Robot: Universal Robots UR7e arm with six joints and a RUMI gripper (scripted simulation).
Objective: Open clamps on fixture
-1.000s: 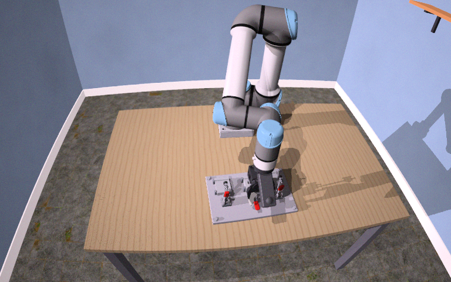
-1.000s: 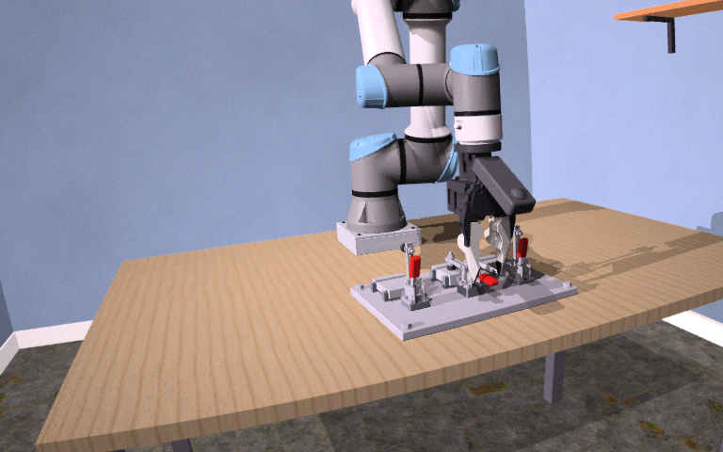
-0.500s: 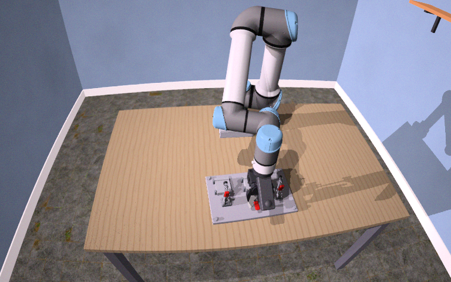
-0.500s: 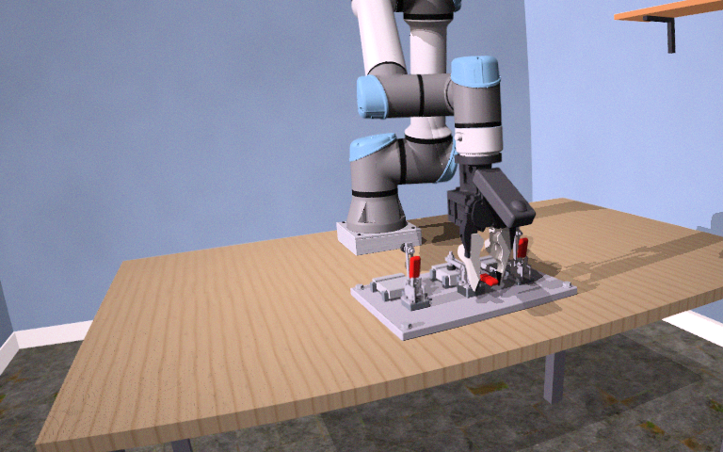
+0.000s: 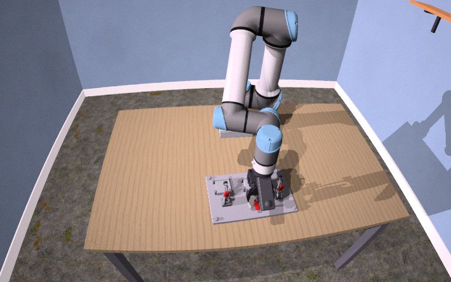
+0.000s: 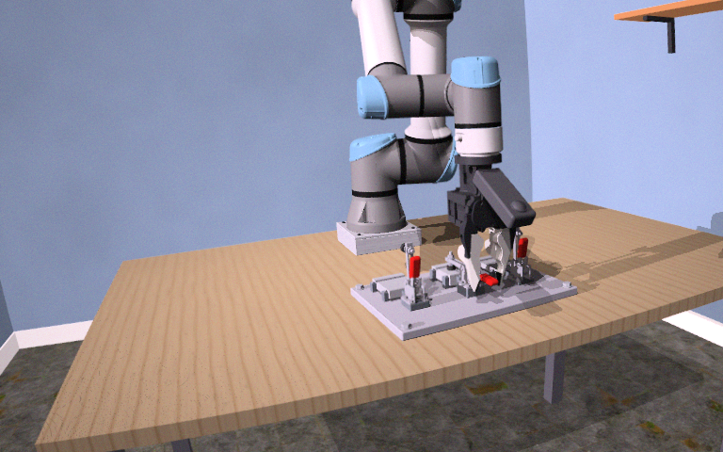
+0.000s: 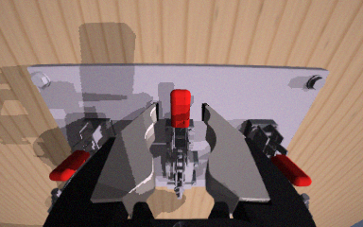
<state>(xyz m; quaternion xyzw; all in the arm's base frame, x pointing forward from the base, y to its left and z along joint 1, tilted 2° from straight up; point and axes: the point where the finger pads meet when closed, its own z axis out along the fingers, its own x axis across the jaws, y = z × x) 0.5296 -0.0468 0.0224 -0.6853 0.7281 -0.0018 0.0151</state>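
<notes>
Below, one fixture (image 6: pixel 538 299), three red-handled clamps, jaws part-spread astride the middle clamp (image 7: pixel 181 108), pinching nothing

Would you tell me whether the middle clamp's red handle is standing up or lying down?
Lying down. In the exterior view the middle clamp's red handle lies flat between the gripper's fingers, while the outer handles stand upright.

Bright even light, long rightward shadows
</notes>
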